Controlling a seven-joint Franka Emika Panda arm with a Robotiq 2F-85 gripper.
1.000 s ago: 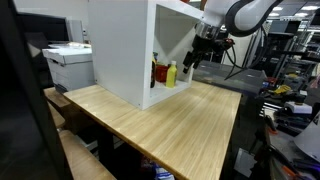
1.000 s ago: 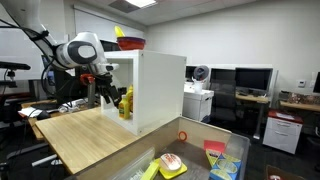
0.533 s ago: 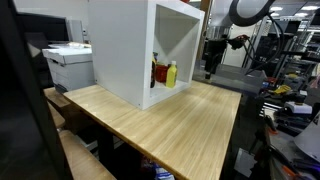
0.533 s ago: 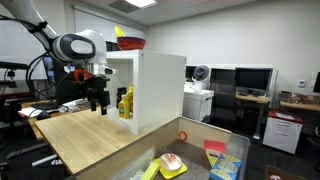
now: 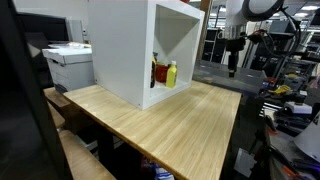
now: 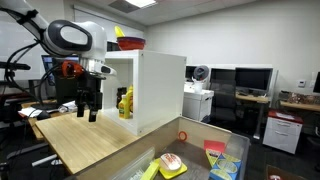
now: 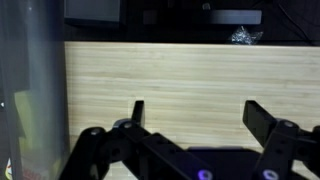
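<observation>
you are looking at a yellow bottle (image 5: pixel 171 75) that is standing upright inside the white open-front cabinet (image 5: pixel 118 50), on its floor, close to the open front edge. a red bottle (image 5: pixel 159 72) is standing upright just beside it, slightly deeper in; whether the two are touching is not resolving. labels and caps are reading too small to tell. in an exterior view the yellow bottle (image 6: pixel 126 102) is showing at the cabinet's opening. both are sitting free, nothing gripping them. the cabinet is resting on the light wooden table (image 5: pixel 170 125).
</observation>
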